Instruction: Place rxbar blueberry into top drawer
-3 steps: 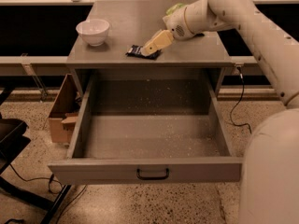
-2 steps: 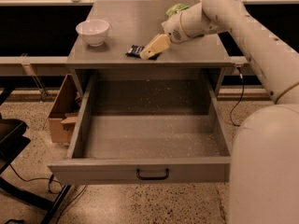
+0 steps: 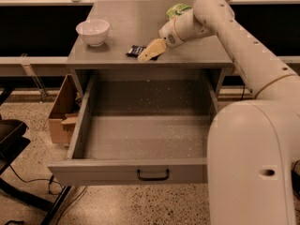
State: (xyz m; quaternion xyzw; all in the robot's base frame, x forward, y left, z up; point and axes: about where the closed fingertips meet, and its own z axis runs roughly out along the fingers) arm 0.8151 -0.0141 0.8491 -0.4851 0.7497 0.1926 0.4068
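The rxbar blueberry [image 3: 135, 50], a small dark flat bar, lies on the cabinet top near its front edge. My gripper [image 3: 151, 50] reaches in from the right and sits right at the bar's right end, touching or overlapping it. The top drawer [image 3: 117, 171] is pulled fully open below the cabinet top. Its speckled grey inside holds nothing, and a black handle [image 3: 153, 175] is on its front panel.
A white bowl [image 3: 93, 32] stands at the cabinet top's left. A green chip bag [image 3: 178, 9] lies behind my wrist. A cardboard box [image 3: 62, 111] sits on the floor left of the drawer. A black chair base [image 3: 14, 139] is at far left. My arm fills the right side.
My gripper has dropped slightly lower against the bar's right end. The bar, bowl and drawer have not moved.
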